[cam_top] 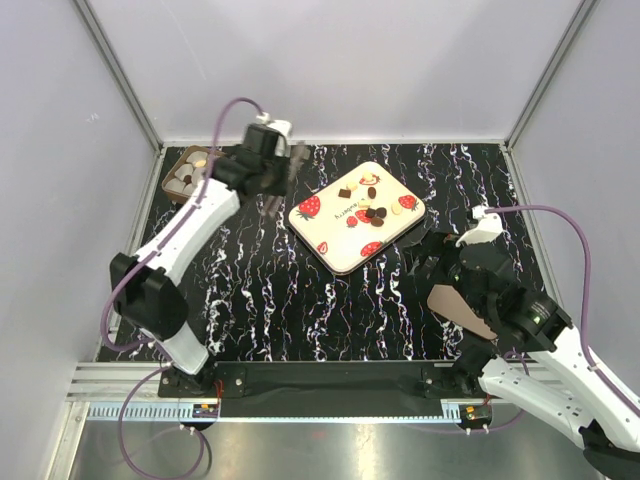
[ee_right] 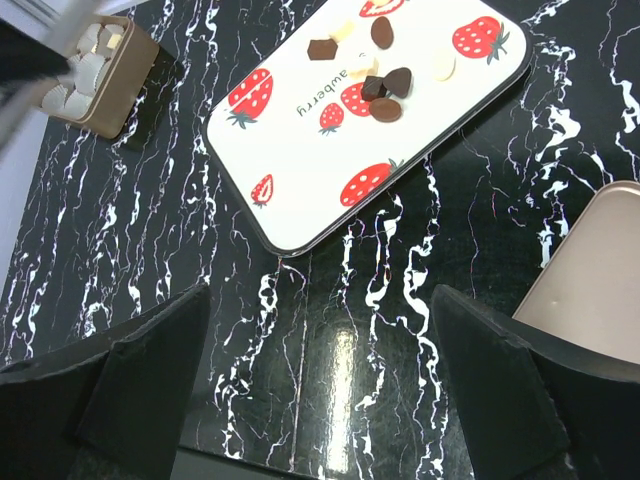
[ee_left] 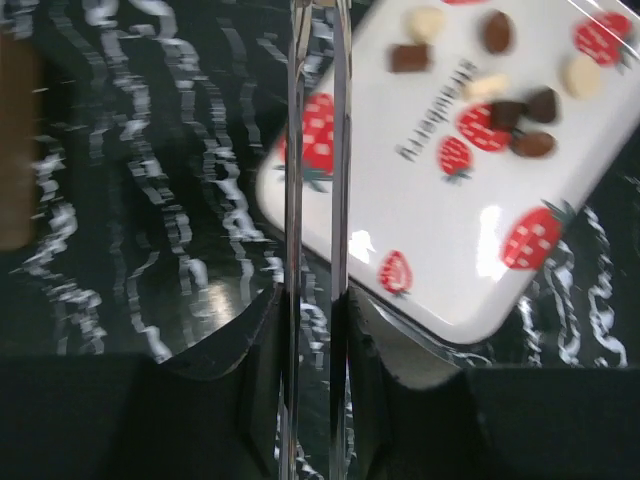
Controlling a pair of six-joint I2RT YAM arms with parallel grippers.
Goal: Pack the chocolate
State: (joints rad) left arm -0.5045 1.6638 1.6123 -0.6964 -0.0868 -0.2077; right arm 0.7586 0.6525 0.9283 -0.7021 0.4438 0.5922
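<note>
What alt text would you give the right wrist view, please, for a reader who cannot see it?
A white strawberry-print tray holding dark and cream chocolates lies on a black marbled table, seen past the open, empty right gripper. A brown box of white cups sits top left; a tan sheet lies at right.

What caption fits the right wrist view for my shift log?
Open right gripper above the black marbled table, facing a strawberry-print tray of chocolates, brown box at upper left.
</note>
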